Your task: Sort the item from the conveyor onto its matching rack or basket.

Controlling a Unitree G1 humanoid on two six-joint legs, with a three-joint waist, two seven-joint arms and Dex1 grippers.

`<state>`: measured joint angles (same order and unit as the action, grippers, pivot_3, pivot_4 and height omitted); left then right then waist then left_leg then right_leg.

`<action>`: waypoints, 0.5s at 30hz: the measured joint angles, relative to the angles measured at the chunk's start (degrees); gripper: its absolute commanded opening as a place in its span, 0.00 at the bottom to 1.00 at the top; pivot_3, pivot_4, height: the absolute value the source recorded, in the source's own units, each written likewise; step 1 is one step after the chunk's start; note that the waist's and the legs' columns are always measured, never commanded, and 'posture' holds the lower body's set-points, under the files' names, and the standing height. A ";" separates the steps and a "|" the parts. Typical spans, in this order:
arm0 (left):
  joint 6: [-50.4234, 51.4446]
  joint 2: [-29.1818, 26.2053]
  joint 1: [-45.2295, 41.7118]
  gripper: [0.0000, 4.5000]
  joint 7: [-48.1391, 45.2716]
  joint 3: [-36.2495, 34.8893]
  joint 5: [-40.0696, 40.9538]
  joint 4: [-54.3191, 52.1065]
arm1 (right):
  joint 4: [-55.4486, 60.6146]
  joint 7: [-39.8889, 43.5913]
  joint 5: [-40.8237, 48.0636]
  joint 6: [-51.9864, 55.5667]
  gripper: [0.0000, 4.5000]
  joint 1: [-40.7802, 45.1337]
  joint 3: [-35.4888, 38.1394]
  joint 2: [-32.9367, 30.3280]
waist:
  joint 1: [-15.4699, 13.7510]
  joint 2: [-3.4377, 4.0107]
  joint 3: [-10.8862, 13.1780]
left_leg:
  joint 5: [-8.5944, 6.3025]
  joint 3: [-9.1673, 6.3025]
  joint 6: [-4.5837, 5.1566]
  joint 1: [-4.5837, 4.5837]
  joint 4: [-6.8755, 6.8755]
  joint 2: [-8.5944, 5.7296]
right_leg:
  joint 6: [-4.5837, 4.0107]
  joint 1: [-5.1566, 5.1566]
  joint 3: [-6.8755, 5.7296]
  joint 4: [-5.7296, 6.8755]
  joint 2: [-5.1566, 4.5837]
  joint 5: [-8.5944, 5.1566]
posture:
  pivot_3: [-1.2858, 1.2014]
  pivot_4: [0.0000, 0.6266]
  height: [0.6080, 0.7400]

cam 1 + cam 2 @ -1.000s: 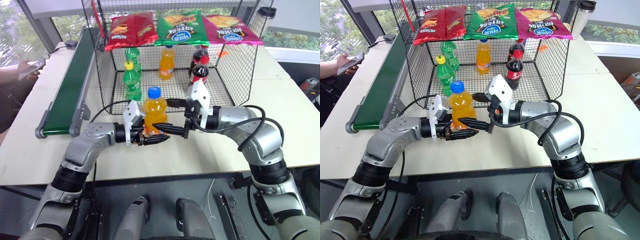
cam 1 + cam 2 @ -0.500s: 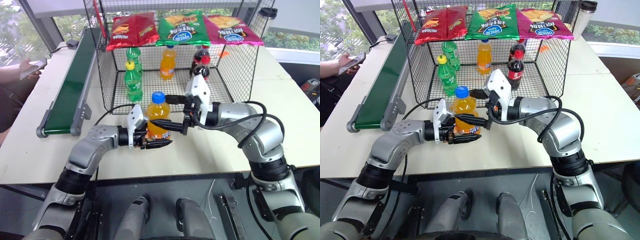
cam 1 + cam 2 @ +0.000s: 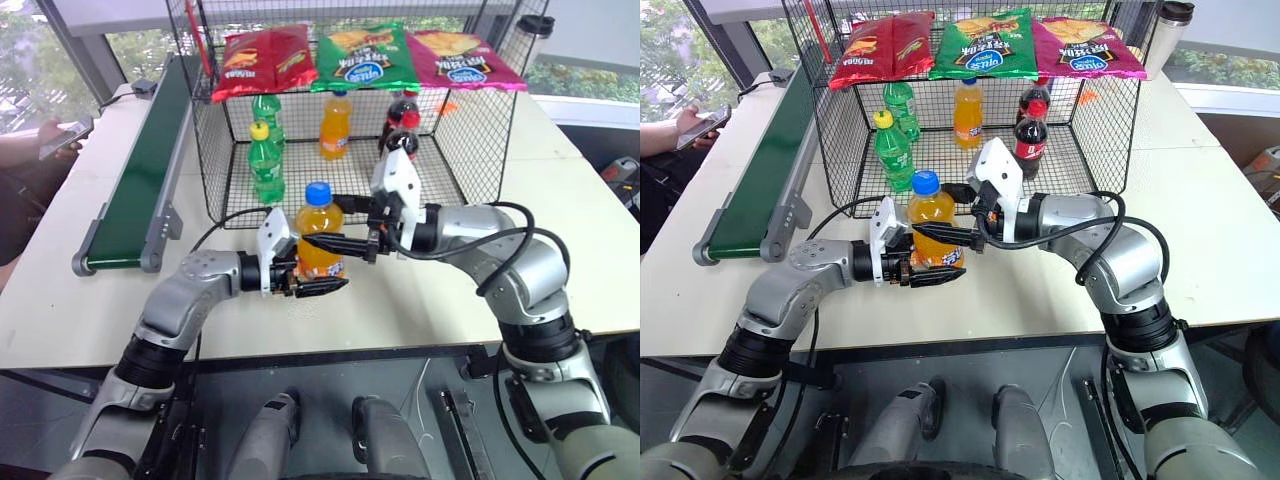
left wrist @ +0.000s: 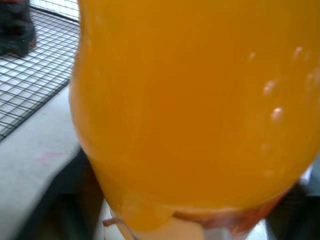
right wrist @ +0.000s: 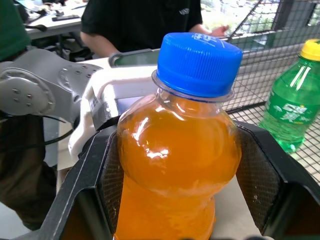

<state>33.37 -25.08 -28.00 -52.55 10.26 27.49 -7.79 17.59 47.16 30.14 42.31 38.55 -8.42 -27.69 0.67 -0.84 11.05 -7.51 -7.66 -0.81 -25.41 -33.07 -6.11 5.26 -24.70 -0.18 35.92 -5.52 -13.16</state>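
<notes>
The bottle (image 3: 318, 232) is off the conveyor (image 3: 140, 175), upright over the tabletop (image 3: 60, 300) before the cage (image 3: 470, 140); right fingers (image 3: 330, 243) clamp its shoulder; left fingers (image 3: 322, 288) flank its base, apparently spread; caging it remains.

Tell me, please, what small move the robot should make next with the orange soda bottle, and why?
Probably draw the left gripper back from the orange soda bottle. The right gripper is closed on the bottle's upper body, while the left gripper's fingers stand open around its label. Once clear, the right arm could carry it into the black wire cage beside the orange bottle already there.
</notes>
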 measured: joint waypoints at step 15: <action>6.68 -8.57 7.25 0.99 2.55 -8.38 3.38 -8.34 | -5.54 -7.24 -4.08 -1.70 0.57 1.31 0.43 2.84 | 0.20 0.01 0.00 | -0.05 -0.01 -0.08 0.03 0.00 0.02 | -0.01 -0.04 0.01 0.09 0.02 -0.01 | 0.52 0.24 0.99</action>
<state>40.05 -33.65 -20.74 -50.00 1.88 30.87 -16.13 12.06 39.92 26.06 40.61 39.87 -7.99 -24.85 0.87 -0.83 11.06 -7.56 -7.67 -0.89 -25.39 -33.07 -6.10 5.24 -24.73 -0.17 36.01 -5.50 -13.17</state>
